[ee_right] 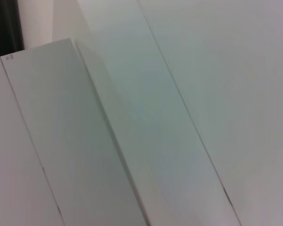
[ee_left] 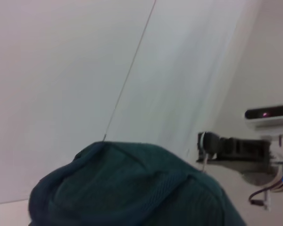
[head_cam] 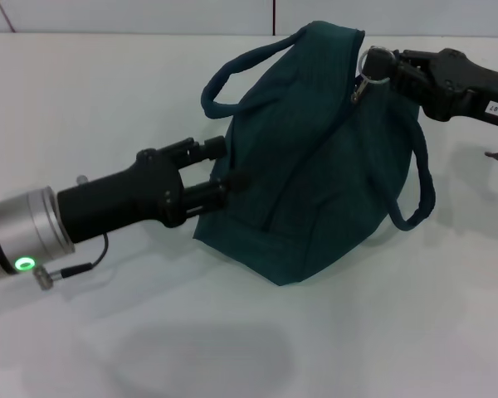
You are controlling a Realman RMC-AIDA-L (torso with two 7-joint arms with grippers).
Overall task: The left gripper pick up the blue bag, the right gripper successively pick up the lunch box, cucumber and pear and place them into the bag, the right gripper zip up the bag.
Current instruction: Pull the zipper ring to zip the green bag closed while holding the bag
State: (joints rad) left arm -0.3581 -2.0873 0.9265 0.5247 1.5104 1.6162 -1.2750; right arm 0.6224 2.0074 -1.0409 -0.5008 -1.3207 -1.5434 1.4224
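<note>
blue bag (head_cam: pixel 315 157) contents hidden by fabric, left gripper (head_cam: pixel 224 170) contact with bag unclear, bag bottom cut off in left wrist view

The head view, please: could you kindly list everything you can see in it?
blue bag: one, dark teal, lifted above the table, centre.
cord handles: two, teal, one at the bag's upper left, one hanging at its right.
ring zip pull: one, silver, bag's top right.
table: one, white, beneath everything.
left tool: one, black on a silver green-lit wrist, open at the bag's left edge.
right tool: one, black, at the zip pull.
</note>
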